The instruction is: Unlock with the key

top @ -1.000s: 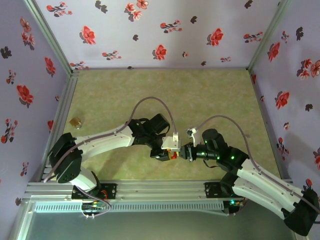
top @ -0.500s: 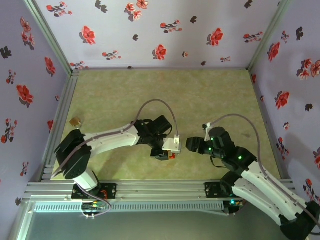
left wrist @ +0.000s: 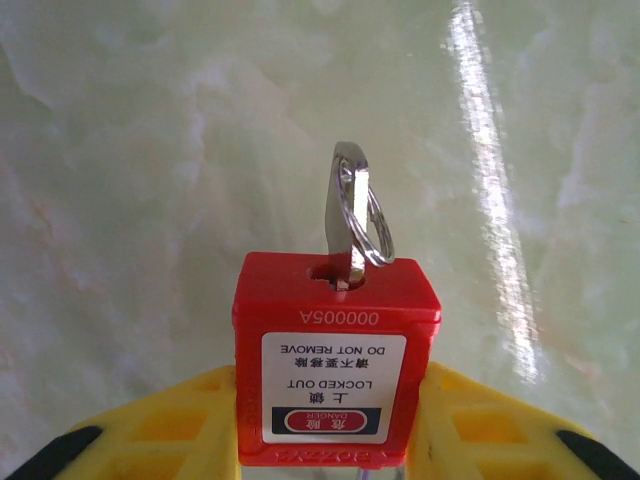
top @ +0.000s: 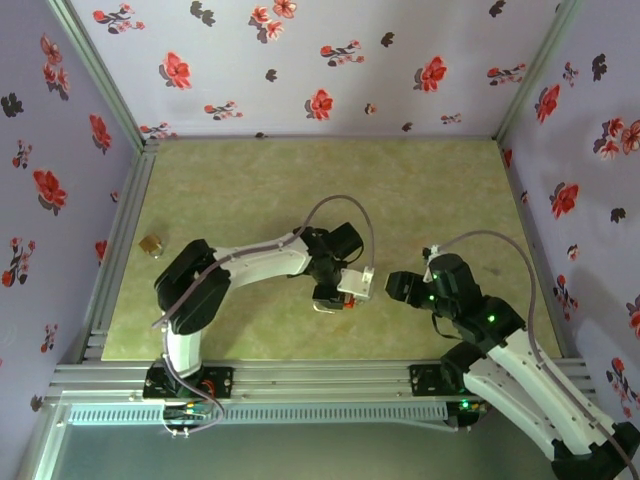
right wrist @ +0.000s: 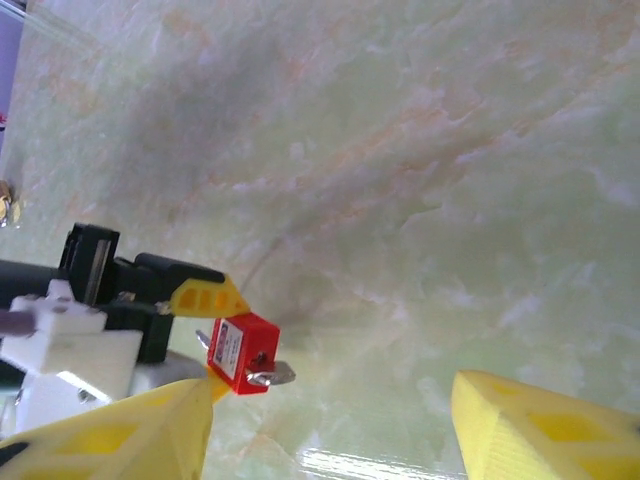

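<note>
A small silver key [left wrist: 342, 210], a split ring through its bow, sits pushed into the keyway of a red lockout padlock [left wrist: 335, 320]. The padlock's white-labelled body is pinched in the left gripper [left wrist: 335, 420], keyway end pointing away from it.

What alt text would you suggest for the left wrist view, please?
A red padlock, its warning label upside down, is gripped between the yellow fingers of the left end effector. A silver key stands in its keyway, above a glossy, pale green marbled table.
</note>
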Available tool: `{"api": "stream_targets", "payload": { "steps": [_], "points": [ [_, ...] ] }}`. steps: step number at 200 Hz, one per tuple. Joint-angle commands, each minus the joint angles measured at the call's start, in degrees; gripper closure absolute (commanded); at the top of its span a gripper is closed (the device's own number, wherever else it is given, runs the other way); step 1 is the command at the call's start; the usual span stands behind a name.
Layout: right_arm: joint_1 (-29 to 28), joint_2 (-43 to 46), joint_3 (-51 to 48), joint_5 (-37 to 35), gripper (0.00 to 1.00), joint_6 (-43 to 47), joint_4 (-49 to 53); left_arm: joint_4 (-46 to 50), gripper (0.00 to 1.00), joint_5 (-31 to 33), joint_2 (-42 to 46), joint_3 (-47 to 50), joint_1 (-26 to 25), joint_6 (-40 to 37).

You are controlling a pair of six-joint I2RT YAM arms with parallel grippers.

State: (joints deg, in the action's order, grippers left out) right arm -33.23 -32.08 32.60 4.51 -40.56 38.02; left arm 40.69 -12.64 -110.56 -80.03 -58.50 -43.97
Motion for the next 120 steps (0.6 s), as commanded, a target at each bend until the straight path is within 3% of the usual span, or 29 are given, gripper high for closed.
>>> {"api": "stream_targets", "payload": {
  "steps": [1, 9, 30, 75, 78, 87, 120],
  "points": [
    [0.62, 1.12, 2.0, -2.01, 0.35, -0.08, 2.36, 2.31, 1.0, 1.52, -2.35, -2.48, -0.42, -2.52],
    [0.76, 1.46, 2.17, -2.14, 0.34, -0.14, 2.87, 2.0, 1.0, 1.65, -2.62, -2.5, -0.68, -2.66],
    [1.04, 2.6, 3.07, -2.57, 0.34, -0.23, 3.93, 0.79, 0.87, 2.1, -2.84, -2.15, -1.24, -2.41],
    [1.15, 3.25, 5.05, -2.92, 0.33, -0.06, 6.23, -3.25, 0.38, 2.78, 2.36, 0.06, -1.45, -0.43],
    [1.15, 3.25, 5.1, -2.97, 0.32, -0.1, 6.33, -3.44, 0.28, 2.8, 2.93, 0.24, -1.56, -0.42],
    [1.15, 3.25, 5.17, -3.06, 0.32, 0.01, 6.6, -3.87, 0.17, 2.8, 4.56, 0.85, -1.75, -0.05],
    [1.24, 3.26, 5.37, -4.14, 0.31, -0.22, 7.32, -6.52, 0.13, 2.75, 12.35, 4.02, -1.88, 4.41]
  ]
}}
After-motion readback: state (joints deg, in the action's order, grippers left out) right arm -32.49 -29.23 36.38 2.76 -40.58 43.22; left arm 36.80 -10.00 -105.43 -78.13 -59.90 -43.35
